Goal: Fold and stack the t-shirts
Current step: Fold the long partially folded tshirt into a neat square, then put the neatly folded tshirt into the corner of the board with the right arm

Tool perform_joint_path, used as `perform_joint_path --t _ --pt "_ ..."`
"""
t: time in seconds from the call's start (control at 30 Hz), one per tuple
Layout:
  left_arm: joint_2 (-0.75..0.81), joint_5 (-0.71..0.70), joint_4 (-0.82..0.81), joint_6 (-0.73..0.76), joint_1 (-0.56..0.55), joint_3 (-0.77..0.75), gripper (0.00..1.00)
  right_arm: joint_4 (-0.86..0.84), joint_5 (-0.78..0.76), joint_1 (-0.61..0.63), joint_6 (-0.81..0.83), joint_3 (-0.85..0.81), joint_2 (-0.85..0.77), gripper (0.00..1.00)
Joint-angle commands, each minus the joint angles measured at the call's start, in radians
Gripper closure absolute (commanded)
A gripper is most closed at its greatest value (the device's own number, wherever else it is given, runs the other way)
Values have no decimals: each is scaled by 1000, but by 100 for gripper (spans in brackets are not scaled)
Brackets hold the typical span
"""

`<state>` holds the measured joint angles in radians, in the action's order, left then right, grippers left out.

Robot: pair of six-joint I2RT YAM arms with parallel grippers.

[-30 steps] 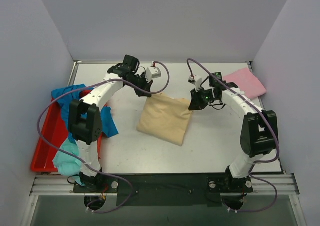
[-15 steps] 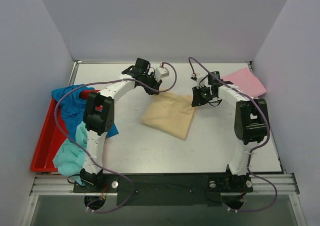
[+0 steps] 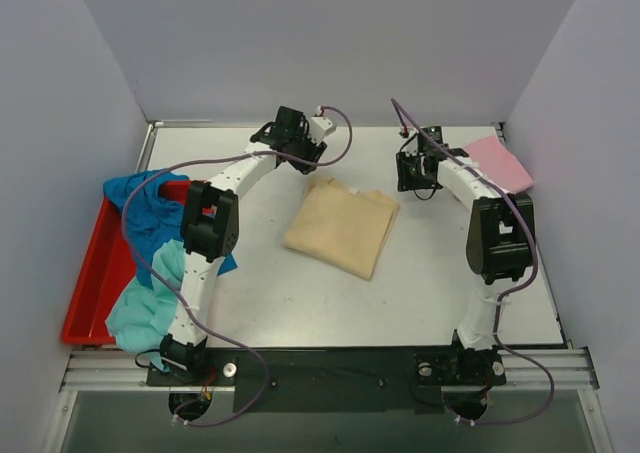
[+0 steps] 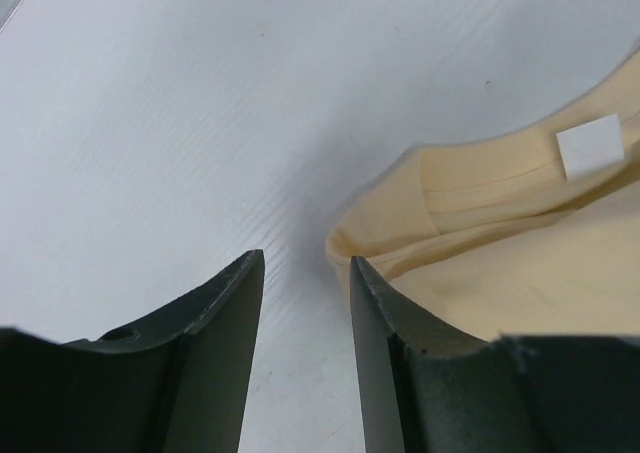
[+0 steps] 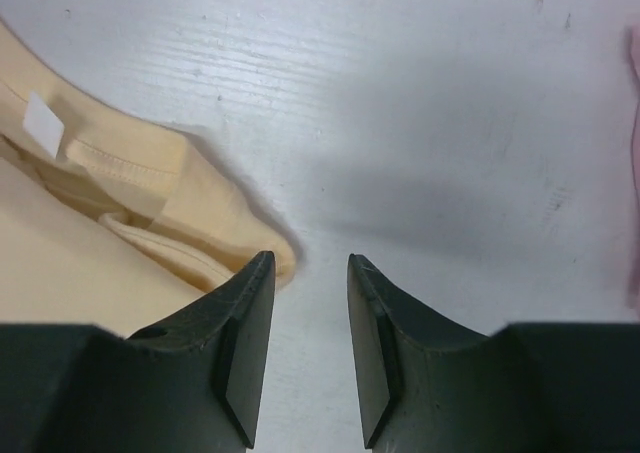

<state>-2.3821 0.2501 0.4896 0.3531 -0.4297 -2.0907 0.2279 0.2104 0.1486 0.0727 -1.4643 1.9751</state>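
Having been drawn farther back, the left gripper (image 4: 305, 263) and right gripper (image 5: 305, 263) are being held spread and empty beside the folded pale beige cotton t-shirt (image 3: 342, 228) at the middle of the table (image 3: 260, 308), whose loose collar edge risks being snagged and unfolded.

You have no legible text to read: the small white tag (image 4: 590, 145) in the collar of the beige t-shirt (image 3: 345, 231) looks blank.

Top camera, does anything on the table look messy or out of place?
Yes. The blue t-shirt and teal t-shirt lie crumpled, spilling over the rim of the red tray onto the table. The folded beige t-shirt sits askew to the table edges.
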Motion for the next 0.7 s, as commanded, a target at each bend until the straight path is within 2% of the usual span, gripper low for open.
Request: perform_joint_path --t 0.0,0.1,0.17,0.3,0.43,0.57,0.67 --pt "115 -3 29 -57 32 13 50 57 -14 -6 -191 105 -171 68" --pt "211 47 30 -66 39 128 50 35 90 -6 -302 218 -246 57" --pt "315 74 -8 -72 37 262 50 -8 142 -6 -379 312 -298 53" --pt "450 115 -97 -111 26 503 50 -110 277 -6 -503 426 -294 41" --pt "492 133 -128 -158 26 661 51 -188 359 -11 -594 466 -217 39" --pt "468 147 -125 -178 26 710 53 -265 409 -15 -649 484 -148 40" --pt "437 153 -117 -183 26 712 54 -346 484 -20 -714 492 -104 44"
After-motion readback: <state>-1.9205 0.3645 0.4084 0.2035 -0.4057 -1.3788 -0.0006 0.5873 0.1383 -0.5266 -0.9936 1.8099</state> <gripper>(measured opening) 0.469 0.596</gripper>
